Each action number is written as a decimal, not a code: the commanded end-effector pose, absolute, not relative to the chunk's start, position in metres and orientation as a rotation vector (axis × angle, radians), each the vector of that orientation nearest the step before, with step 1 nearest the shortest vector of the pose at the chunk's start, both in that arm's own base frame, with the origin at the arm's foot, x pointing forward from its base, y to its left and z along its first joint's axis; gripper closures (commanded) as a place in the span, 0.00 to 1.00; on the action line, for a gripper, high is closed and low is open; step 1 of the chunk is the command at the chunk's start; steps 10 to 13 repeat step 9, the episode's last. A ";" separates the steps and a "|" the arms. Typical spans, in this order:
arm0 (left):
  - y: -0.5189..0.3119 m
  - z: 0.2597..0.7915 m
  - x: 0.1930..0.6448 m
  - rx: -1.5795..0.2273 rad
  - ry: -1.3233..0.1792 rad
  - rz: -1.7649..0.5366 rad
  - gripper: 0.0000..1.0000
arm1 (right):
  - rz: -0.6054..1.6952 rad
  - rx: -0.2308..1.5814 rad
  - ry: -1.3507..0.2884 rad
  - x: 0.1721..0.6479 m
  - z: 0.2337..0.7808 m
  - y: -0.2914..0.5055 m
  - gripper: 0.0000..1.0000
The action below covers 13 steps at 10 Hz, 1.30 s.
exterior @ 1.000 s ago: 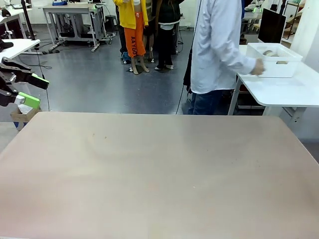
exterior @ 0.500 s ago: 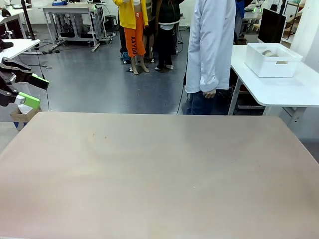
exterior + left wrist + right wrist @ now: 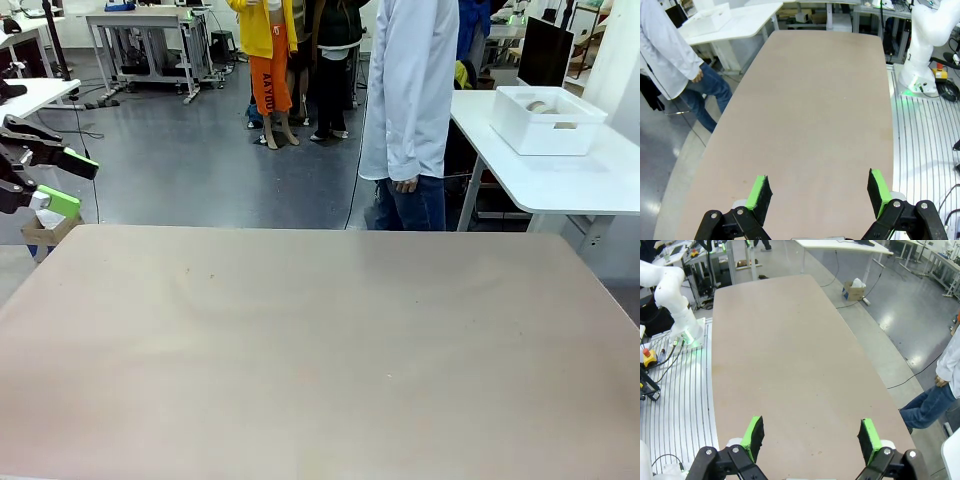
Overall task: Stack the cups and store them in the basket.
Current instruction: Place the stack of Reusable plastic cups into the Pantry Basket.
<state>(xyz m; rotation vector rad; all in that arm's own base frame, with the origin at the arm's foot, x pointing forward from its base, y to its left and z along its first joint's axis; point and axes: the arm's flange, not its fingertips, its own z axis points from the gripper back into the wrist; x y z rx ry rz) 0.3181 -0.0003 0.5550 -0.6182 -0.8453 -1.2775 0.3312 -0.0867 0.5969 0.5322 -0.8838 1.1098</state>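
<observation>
The white basket (image 3: pixel 551 123) stands on a white side table (image 3: pixel 560 180) beyond the far right corner, off my table. Tan cups (image 3: pixel 539 105) show small inside it; I cannot tell how many. In the left wrist view the basket (image 3: pixel 713 16) sits far off at the top left. My left gripper (image 3: pixel 55 182) hovers open past the table's left edge. Its green pads (image 3: pixel 760 192) stand wide apart with nothing between them, as seen at the left gripper (image 3: pixel 819 194). My right gripper (image 3: pixel 811 439) hangs open and empty high above the table's right end.
The bare beige table (image 3: pixel 320 350) fills the foreground. A person in a white coat (image 3: pixel 410 90) stands behind its far edge, right of centre, arms down. The right arm's base (image 3: pixel 922 50) and the left arm's base (image 3: pixel 675 295) stand on the robot's side.
The person let go of the basket on the side table and stepped left, now standing with arms down. Neither gripper has moved.
</observation>
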 end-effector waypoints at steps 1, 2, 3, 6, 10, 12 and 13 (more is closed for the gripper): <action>-0.001 0.558 0.318 -0.635 -0.854 -1.271 0.00 | 1.128 0.540 -0.910 0.333 0.599 -0.087 0.00; -0.001 0.558 0.318 -0.635 -0.854 -1.271 0.00 | 1.128 0.540 -0.910 0.333 0.599 -0.087 0.00; -0.001 0.558 0.318 -0.635 -0.854 -1.271 0.00 | 1.128 0.540 -0.910 0.333 0.599 -0.087 0.00; -0.001 0.558 0.318 -0.635 -0.854 -1.271 0.00 | 1.128 0.540 -0.910 0.333 0.599 -0.087 0.00; -0.001 0.558 0.318 -0.635 -0.854 -1.271 0.00 | 1.128 0.540 -0.910 0.333 0.599 -0.087 0.00; -0.001 0.558 0.318 -0.635 -0.854 -1.271 0.00 | 1.128 0.540 -0.910 0.333 0.599 -0.087 0.00; -0.001 0.558 0.318 -0.635 -0.854 -1.271 0.00 | 1.128 0.540 -0.910 0.333 0.599 -0.087 0.00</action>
